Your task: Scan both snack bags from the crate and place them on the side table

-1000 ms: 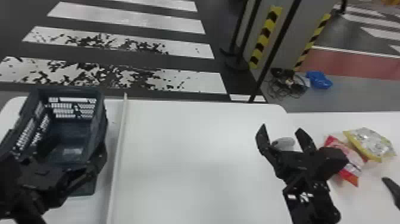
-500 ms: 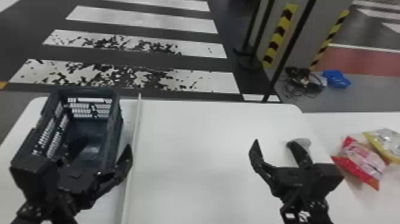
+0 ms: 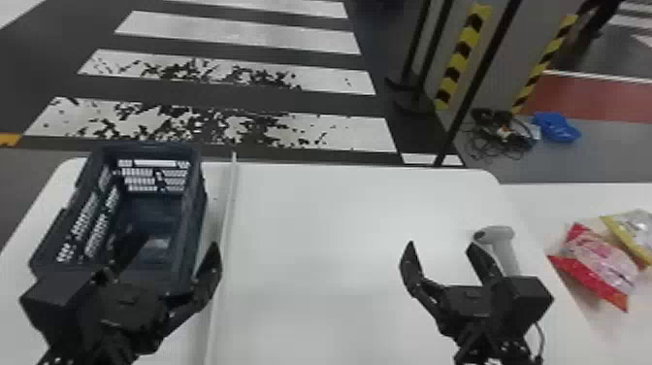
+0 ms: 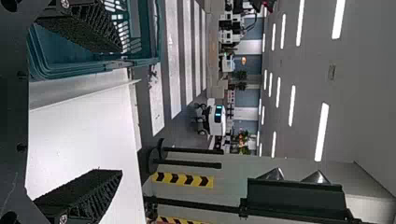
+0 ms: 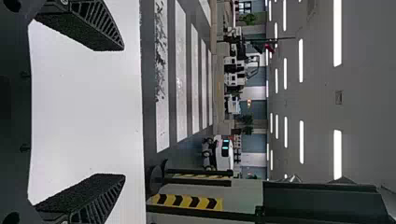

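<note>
The red snack bag (image 3: 601,264) lies flat on the side table (image 3: 538,208) at the right, crinkled and glossy, with a pinkish middle and red ends; the yellow-edged snack bag (image 3: 635,235), silvery in its middle, lies close by on its far right side. At the left stands the crate (image 3: 191,204), dark blue rigid plastic with slotted walls and an open top. A slim, straight white strip (image 3: 226,218) runs near to far just right of it, and from there smooth white main table (image 3: 320,252) stretches broadly to the right gripper (image 3: 442,246), its fingers spread. A pale, rounded handheld scanner (image 3: 507,250) lies by the main table's right edge, beside that gripper's right finger; whether they touch cannot be told. The left gripper (image 3: 172,247), also spread, is at the crate's near end, one finger between crate wall and strip
</note>
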You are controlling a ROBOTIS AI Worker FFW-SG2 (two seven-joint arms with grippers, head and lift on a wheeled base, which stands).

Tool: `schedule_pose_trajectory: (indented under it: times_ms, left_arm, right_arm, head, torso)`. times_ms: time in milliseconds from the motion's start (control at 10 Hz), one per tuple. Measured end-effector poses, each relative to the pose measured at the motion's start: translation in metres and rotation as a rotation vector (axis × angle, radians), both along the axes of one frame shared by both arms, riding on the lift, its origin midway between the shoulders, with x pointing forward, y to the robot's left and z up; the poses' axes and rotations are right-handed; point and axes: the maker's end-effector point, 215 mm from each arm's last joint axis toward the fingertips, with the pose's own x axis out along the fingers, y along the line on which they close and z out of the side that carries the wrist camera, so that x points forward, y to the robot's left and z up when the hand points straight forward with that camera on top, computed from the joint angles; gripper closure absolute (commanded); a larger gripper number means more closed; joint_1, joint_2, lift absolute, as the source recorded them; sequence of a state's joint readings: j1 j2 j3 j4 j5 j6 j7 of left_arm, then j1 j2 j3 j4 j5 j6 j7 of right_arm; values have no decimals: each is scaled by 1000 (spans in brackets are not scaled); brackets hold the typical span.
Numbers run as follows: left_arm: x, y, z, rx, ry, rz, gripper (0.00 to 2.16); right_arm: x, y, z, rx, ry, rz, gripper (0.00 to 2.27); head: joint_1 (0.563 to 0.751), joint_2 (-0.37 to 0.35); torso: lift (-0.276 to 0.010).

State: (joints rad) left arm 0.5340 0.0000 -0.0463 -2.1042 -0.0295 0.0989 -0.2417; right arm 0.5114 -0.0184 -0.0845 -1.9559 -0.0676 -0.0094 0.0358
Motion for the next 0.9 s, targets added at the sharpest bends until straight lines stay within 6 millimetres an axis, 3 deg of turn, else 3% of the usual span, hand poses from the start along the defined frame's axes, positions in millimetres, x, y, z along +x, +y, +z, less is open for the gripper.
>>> schedule_pose_trajectory:
  times_ms: [900]
  left_arm:
    - [-23,19,16,14,-26,41,66]
  right_arm:
    - [-13,19,3,25,20,27,19]
  head:
    - [695,-110]
  torso:
    - [-95]
